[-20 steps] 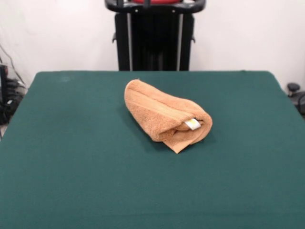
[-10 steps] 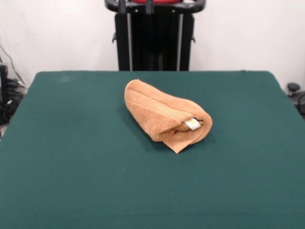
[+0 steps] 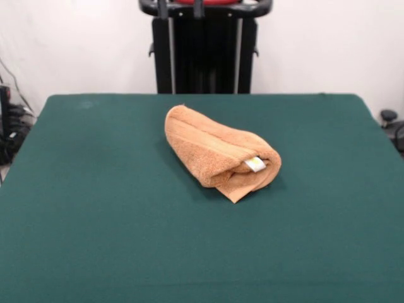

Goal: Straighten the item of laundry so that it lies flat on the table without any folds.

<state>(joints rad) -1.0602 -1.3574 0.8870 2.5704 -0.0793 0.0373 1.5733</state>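
The item of laundry (image 3: 218, 152), an orange-tan terry towel, lies rolled and folded over itself a little behind the middle of the dark green table (image 3: 95, 208). Its small white tag with yellow print (image 3: 255, 164) shows at the right end of the roll. A pointed corner sticks out below the tag toward the front. Only the two tips of my gripper (image 3: 181, 7) show at the top edge, far above and behind the towel. They stand apart with nothing between them.
The black pedestal (image 3: 205, 57) stands behind the table's far edge. Cables and dark gear (image 3: 9, 126) sit off the table's left side, and a dark knob-like object (image 3: 390, 120) off its right side.
The gripper's tips have come down slightly into the picture at the top edge. The towel has not moved.
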